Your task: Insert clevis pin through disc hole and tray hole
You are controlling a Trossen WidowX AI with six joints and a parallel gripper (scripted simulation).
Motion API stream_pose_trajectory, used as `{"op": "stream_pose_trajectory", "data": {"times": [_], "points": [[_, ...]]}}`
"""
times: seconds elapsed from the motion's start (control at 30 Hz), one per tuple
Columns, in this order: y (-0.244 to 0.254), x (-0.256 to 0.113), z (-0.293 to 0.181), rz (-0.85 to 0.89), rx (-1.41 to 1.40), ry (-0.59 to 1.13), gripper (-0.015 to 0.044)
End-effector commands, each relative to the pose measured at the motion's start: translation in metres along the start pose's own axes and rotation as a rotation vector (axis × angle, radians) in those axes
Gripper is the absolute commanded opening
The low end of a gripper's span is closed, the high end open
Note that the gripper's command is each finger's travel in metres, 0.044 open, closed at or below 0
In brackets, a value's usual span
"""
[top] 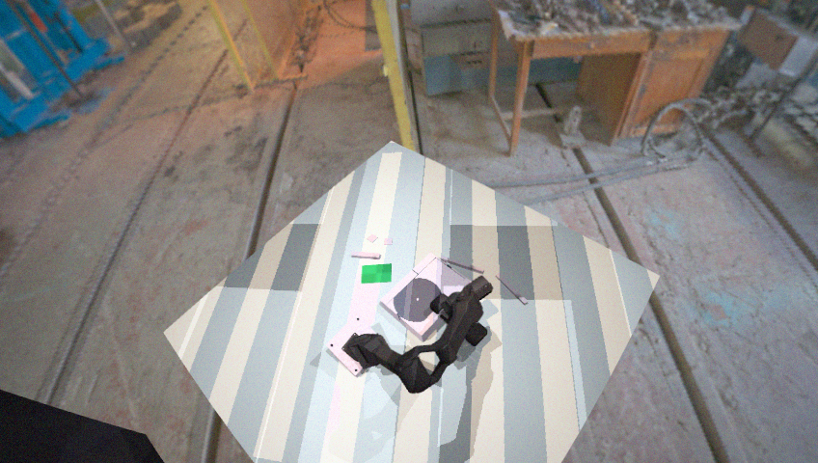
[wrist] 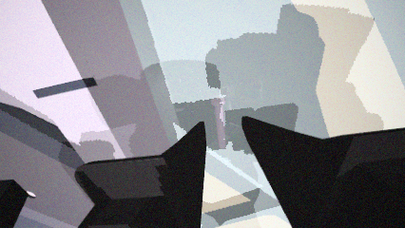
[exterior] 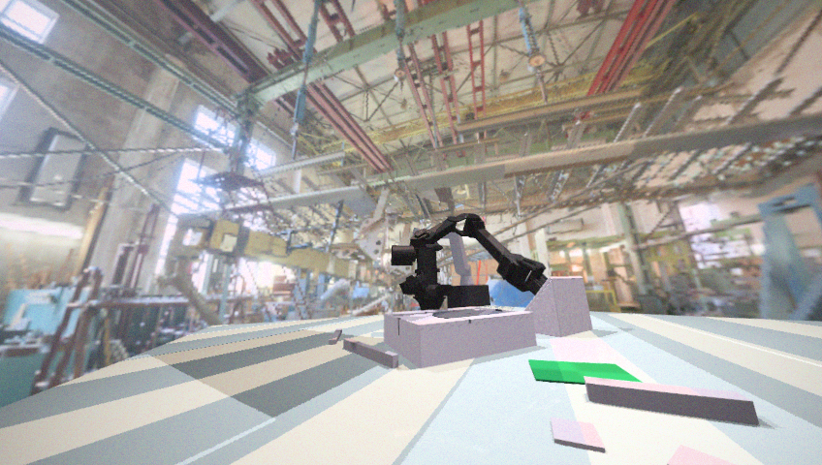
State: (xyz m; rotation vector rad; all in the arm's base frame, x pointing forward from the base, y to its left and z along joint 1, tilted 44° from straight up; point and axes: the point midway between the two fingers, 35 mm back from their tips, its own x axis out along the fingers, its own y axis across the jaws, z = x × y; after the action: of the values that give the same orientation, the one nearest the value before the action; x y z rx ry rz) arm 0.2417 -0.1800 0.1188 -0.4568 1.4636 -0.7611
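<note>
Steel pin point(wrist: 220, 123) lies beyond my gripper point(top: 480, 337) point(wrist: 222, 123); its fingers are apart, holding nothing, probably so it can fit between.

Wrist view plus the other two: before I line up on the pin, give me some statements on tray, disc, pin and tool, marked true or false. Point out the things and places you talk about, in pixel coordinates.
1. The disc point(top: 410, 310) point(exterior: 461, 314) point(wrist: 28, 138) lies in the tray point(top: 430, 263) point(exterior: 478, 342) point(wrist: 28, 57). True.
2. The pin point(wrist: 220, 123) is through the disc. False: it lies on the table beside the tray.
3. In the wrist view, the pin appears between the tool's point(top: 459, 318) point(exterior: 427, 305) point(wrist: 223, 122) fingertips. True.
4. The tool is shut on the pin. False: it is partly open, with the pin beyond its tips.
5. The green patch point(top: 376, 273) point(exterior: 583, 371) is on the tray. False: it is on the table.
</note>
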Motion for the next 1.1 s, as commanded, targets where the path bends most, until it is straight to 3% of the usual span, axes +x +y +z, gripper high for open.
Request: {"op": "stream_pose_trajectory", "data": {"times": [0.0,0.73,0.9,1.07], "points": [[0.001,0.007,-0.001,0.004,-0.006,0.0,0.016],[0.001,0.022,-0.002,0.003,-0.006,0.0,0.016],[0.001,0.022,-0.002,0.003,-0.006,0.0,0.0029],[0.001,0.022,-0.002,0.003,-0.006,0.0,0.0]]}}
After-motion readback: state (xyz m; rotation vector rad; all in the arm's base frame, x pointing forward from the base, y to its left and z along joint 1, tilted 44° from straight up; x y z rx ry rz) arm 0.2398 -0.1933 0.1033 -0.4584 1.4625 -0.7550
